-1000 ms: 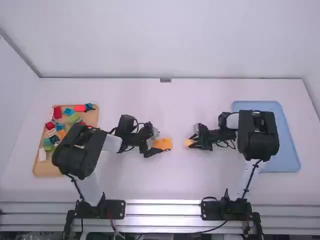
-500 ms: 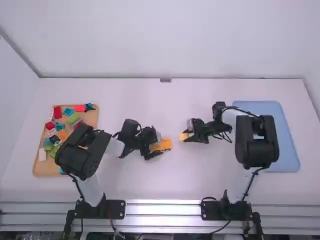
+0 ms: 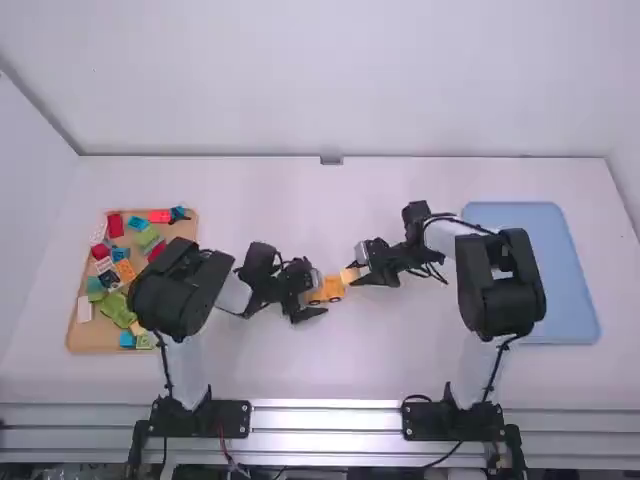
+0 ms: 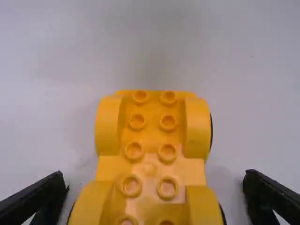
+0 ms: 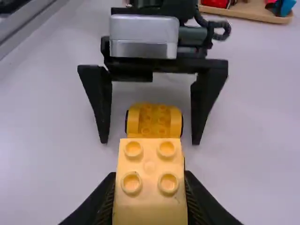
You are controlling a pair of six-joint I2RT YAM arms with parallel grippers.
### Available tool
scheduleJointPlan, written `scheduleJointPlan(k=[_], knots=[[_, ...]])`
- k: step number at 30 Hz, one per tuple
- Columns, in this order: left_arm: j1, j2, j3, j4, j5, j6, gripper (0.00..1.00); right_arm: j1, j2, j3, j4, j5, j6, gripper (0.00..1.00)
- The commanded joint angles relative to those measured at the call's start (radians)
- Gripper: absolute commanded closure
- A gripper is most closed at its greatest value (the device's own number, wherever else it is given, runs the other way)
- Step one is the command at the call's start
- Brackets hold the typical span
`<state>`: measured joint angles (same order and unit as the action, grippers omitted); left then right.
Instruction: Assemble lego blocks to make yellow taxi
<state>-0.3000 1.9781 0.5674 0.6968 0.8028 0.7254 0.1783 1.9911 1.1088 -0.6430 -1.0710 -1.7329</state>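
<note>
At mid-table in the high view, my left gripper (image 3: 311,298) is around the orange-yellow car base (image 3: 325,289). The left wrist view has my left gripper (image 4: 157,187) open, a gap on either side of the studded car base (image 4: 151,161). My right gripper (image 3: 361,269) holds a pale yellow block (image 3: 349,275) at the base's right end. In the right wrist view, my right gripper (image 5: 150,199) is shut on that block (image 5: 150,161), its studs up, with part of the car base (image 5: 154,119) beyond; I cannot tell whether they touch.
At the left, a wooden tray (image 3: 90,341) holds several mixed coloured blocks. A blue tray (image 3: 575,300) lies at the right, partly beneath the right arm. The left gripper's open fingers flank the base close in front of the right gripper.
My right gripper has carried the pale yellow block leftward to the car base. My left gripper has lowered toward the table; the car base stays about where it was.
</note>
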Motion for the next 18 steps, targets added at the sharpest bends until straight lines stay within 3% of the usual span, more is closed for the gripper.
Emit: scheduleJointPlan(k=[1, 4, 7, 10, 13, 18], knots=[[0.004, 0.019, 0.025, -0.016, 0.042, 0.028, 0.03, 0.006, -0.011, 0.005, -0.004, -0.020, 0.033, 0.85], [0.002, 0.019, 0.029, -0.014, 0.042, 0.028, 0.11, 0.013, -0.011, 0.005, 0.019, 0.000, 0.031, 0.85], [0.008, 0.019, 0.022, -0.007, 0.019, 0.031, 0.26, 0.013, -0.007, 0.000, 0.031, -0.010, 0.089, 0.86], [-0.002, 0.019, 0.013, -0.007, -0.013, 0.032, 0.50, 0.038, -0.001, -0.032, 0.061, -0.007, 0.122, 0.86], [-0.001, 0.019, 0.012, -0.005, -0.007, 0.035, 0.58, 0.060, -0.001, -0.065, 0.135, -0.031, 0.143, 0.86], [-0.001, 0.019, 0.035, -0.034, 0.003, 0.079, 0.62, 0.100, -0.002, -0.121, 0.296, -0.003, 0.336, 0.84]])
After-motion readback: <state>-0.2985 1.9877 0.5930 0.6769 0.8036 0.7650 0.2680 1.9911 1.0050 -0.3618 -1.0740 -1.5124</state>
